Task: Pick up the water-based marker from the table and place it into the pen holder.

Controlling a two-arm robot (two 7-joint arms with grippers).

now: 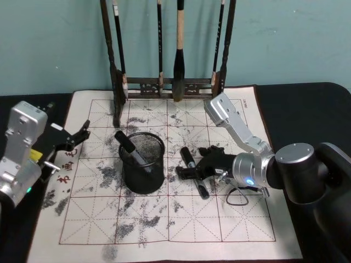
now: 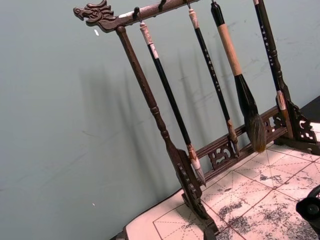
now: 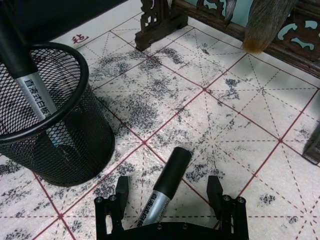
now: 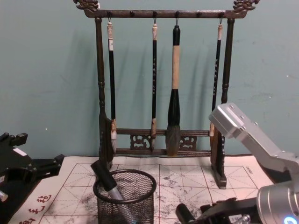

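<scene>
Lying on the white calligraphy mat [image 1: 219,224], right of centre: one water-based marker [image 3: 170,172], black cap and grey barrel, flat on the red grid lines and grey ink stains. Its cap end points toward the back of the table [image 1: 307,104].

Right gripper [image 3: 168,181]: low over the mat, straddling the marker. Jaws spread wide, one black finger [image 3: 121,187] on either side of the barrel, with a gap visible between each finger and the marker. Nothing is gripped. In the head view the same gripper [image 1: 193,171] sits just to the right of the pen holder.

Pen holder [image 1: 143,175]: round black wire-mesh cup with a solid rim, upright on the mat, near the loose marker but apart from it. It contains a second marker [image 1: 130,148], leaning against the rim with its black cap sticking out at the top.

Left gripper [image 1: 77,137]: at the left edge of the mat, raised, well apart from holder and marker.

Brush rack [image 4: 161,135]: dark wood, standing at the back edge of the mat against the teal wall, with four brushes hanging from it, the thickest [image 4: 174,93] third from the left.
</scene>
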